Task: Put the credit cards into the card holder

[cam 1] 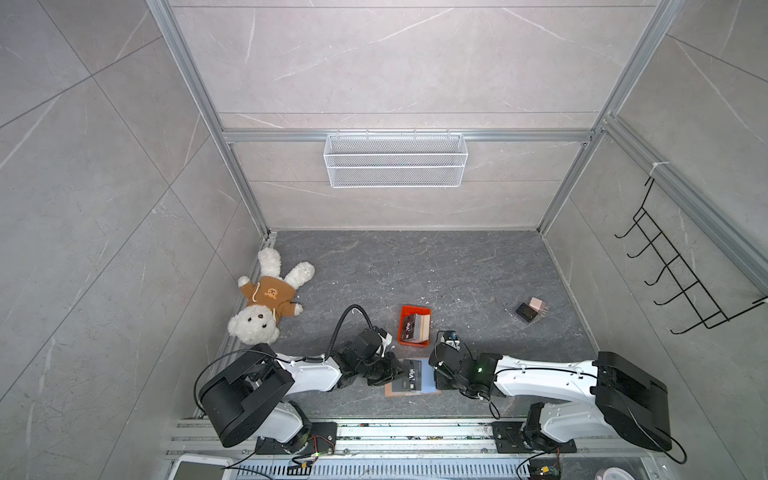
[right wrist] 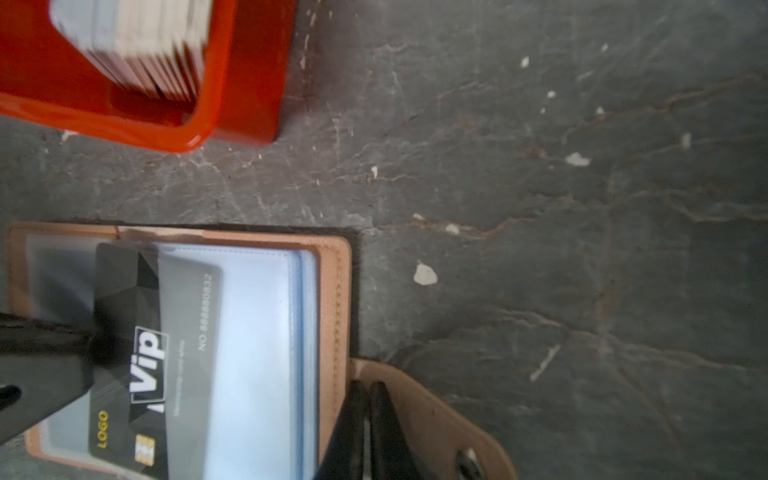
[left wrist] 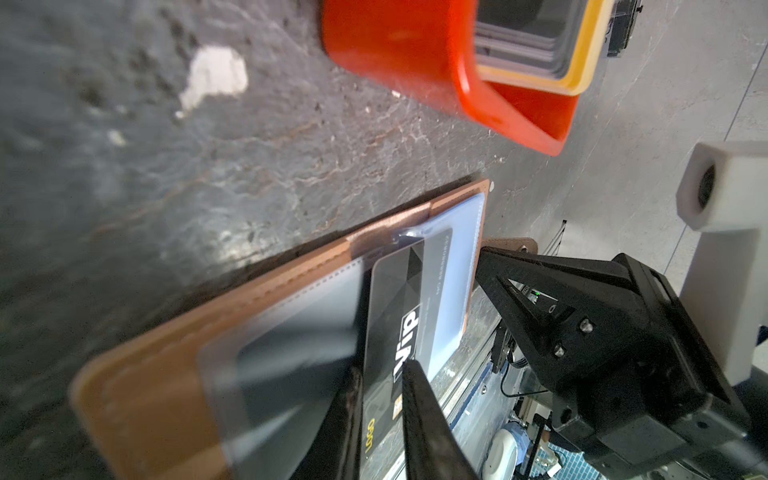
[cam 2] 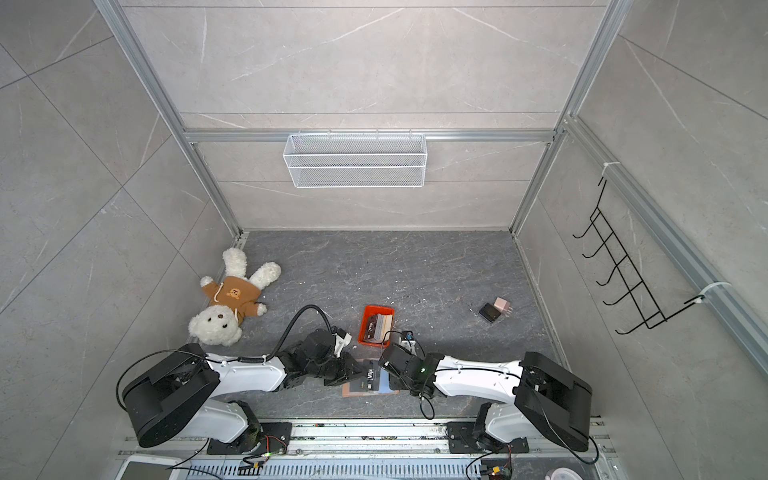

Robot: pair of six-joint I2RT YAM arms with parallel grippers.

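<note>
The card holder lies open near the front edge, tan with clear bluish sleeves. A black "VIP" credit card sits with its far end inside a sleeve, and my left gripper is shut on its near end. In both top views this gripper is at the holder's left side. My right gripper is shut, its tips resting on the holder's snap tab beside the right edge. More credit cards stand in an orange-red tray just behind the holder.
A teddy bear lies at the left wall. A small black-and-pink block pair sits at the right. A white wire basket hangs on the back wall and a black hook rack on the right wall.
</note>
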